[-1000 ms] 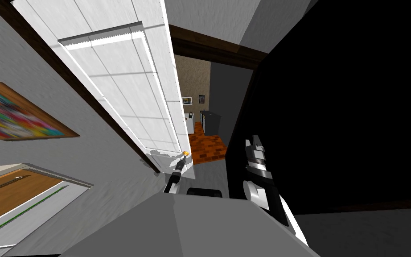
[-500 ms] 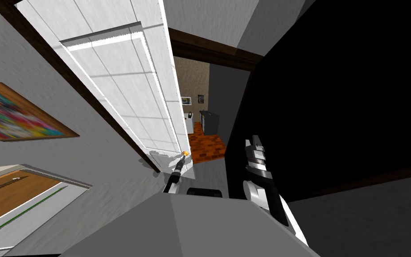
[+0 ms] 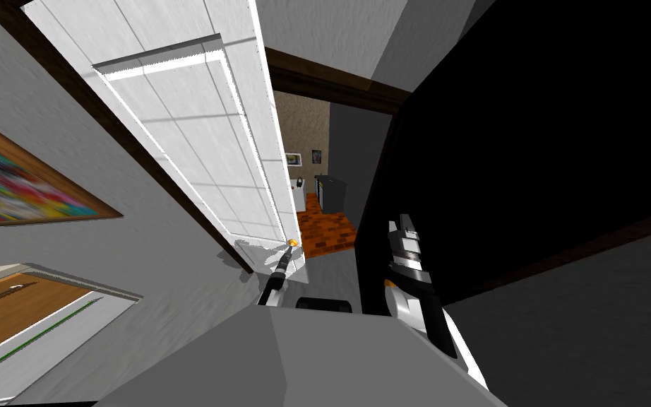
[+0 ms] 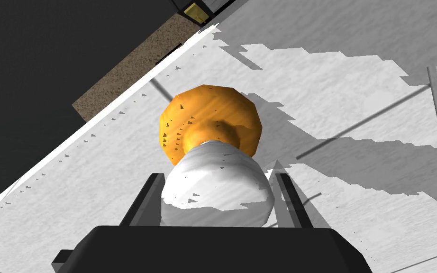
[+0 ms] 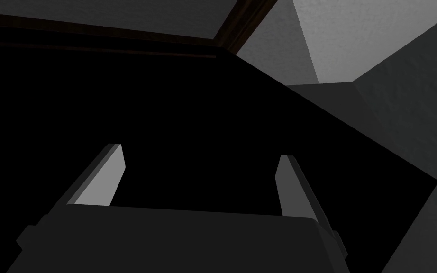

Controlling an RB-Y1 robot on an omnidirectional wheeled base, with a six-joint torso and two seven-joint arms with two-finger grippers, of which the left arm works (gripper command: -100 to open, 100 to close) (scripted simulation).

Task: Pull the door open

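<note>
While the white door [image 3: 197, 141] is seen ajar at 11 o'clock, its knob [image 4: 215, 194], white on an orange base, is clamped by the left end effector [image 4: 216, 176] at the door's free edge. Brick-red floor [image 3: 324, 233] is exposed through the gap at 12 o'clock. At 1 o'clock the right end effector [image 5: 201, 152] is held released, facing a black area [image 3: 529, 141].

Saw a white door [image 3: 197, 141] ruled into a grid by thin grey lines, set in a dark brown frame [image 3: 331, 76]. Noted an orange knob [image 4: 210, 116] with a white-grey ball end, between the grey fingers of the black-bodied left gripper [image 4: 215, 174]. Found plain grey on the wall [image 3: 105, 254] and a brown-framed picture [image 3: 13, 184] streaked red, yellow, blue and green. Made out orange-red brick patterning on the floor [image 3: 325, 229] past the door, speckled tan on the far wall [image 3: 303, 127], and a pure black area [image 3: 543, 141].
</note>
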